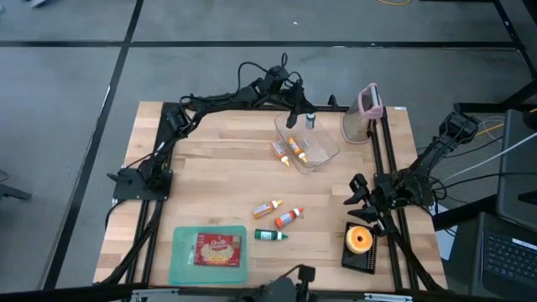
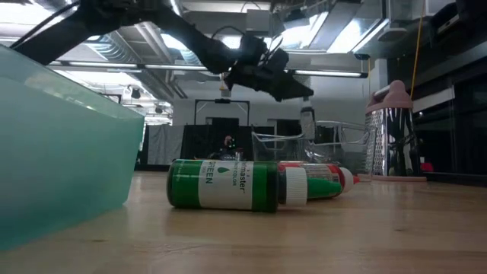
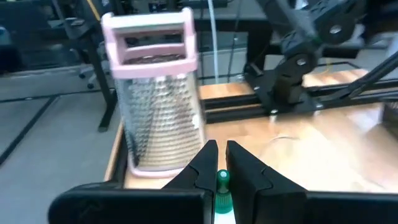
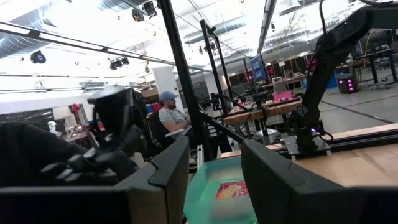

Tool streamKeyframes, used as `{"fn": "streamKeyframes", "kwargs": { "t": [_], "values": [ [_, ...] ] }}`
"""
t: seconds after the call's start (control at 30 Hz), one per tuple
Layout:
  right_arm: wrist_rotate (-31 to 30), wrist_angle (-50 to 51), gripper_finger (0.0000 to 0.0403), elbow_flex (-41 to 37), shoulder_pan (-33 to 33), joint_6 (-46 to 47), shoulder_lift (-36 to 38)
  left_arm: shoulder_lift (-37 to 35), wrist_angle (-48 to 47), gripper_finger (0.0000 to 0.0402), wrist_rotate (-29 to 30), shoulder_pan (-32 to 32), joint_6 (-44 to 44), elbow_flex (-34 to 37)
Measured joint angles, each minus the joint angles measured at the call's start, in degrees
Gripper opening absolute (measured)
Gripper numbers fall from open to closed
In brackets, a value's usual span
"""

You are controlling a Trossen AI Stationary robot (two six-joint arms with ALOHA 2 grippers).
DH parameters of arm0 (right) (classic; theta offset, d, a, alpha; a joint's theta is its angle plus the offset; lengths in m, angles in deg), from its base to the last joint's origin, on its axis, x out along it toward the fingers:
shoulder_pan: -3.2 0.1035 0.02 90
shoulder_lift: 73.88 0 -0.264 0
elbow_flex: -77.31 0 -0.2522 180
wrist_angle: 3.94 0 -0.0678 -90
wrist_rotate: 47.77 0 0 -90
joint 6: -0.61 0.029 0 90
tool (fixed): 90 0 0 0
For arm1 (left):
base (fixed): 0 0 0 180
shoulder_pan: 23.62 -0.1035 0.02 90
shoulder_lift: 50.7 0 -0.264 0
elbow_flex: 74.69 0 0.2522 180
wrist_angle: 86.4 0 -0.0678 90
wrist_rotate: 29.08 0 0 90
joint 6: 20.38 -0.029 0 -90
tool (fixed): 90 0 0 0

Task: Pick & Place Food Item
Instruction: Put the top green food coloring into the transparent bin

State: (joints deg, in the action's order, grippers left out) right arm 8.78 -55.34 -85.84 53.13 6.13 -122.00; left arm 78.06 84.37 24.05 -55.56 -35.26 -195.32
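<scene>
My left gripper (image 1: 302, 116) reaches over the far side of a clear plastic container (image 1: 323, 155) and is shut on a small bottle with a green cap (image 3: 222, 179). The low view shows the bottle (image 2: 307, 123) hanging under the gripper (image 2: 293, 90) over the container (image 2: 266, 148). One orange bottle lies in the container, and another (image 1: 279, 153) lies at its left wall. A green bottle (image 1: 271, 236) and two orange ones (image 1: 268, 208) (image 1: 288, 218) lie on the table. My right gripper (image 1: 359, 195) waits open at the right edge. My left gripper pinches the bottle between its two fingers (image 3: 208, 163), by the green cap (image 3: 222, 179), with the bottle hanging down below the fingertips. The fingers lie across the upright bottle, slanting down from the far left. The bottle is lifted off the table, over the container.
A pink-handled metal grater (image 1: 367, 113) stands at the far right, close to the container. A teal tray (image 1: 180, 260) holding a red food box (image 1: 217, 249) sits at the near left. An orange roll on a black stand (image 1: 361, 242) sits near my right gripper.
</scene>
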Motion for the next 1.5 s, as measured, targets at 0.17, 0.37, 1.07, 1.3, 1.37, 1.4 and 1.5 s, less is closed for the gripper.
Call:
{"fn": "streamKeyframes", "kwargs": {
  "t": [0.17, 0.37, 1.07, 1.3, 1.37, 1.4, 1.5],
  "values": [
    [-0.2, 0.0, 0.0146, 0.0, 0.0, 0.0, 0.0, 0.7, 0.0, 0.0012, 2.7, -1.0, -0.6, 0.0],
    [-0.2, -0.1, 0.0146, 0.0, 0.0, 0.0, 0.0, 0.7, 0.0, 0.001, 5.4, -1.6, 0.3, 0.0],
    [-0.2, -0.1, 0.0146, 0.0, 0.0, 0.0, 0.0, 2.7, -2.5, 0.0008, 8.2, -2.2, 5.0, 0.0],
    [-0.2, -0.1, 0.0146, 0.0, 0.0, 0.0, 0.0, 2.7, -7.2, 0.0009, 5.3, -3.7, 9.7, 0.0],
    [-0.2, -0.1, 0.0146, 0.0, 0.0, 0.0, 0.0, 2.7, -9.2, 0.001, 5.3, -4.1, 9.8, 0.0],
    [-0.2, -0.1, 0.0146, 0.0, 0.0, 0.0, 0.0, 2.7, -9.6, 0.001, 5.3, -4.3, 9.8, 0.0],
    [-0.2, -0.1, 0.0146, 0.0, 0.0, 0.0, 0.0, 2.7, -9.1, 0.001, 5.2, -4.4, 9.8, 0.0]
  ]
}}
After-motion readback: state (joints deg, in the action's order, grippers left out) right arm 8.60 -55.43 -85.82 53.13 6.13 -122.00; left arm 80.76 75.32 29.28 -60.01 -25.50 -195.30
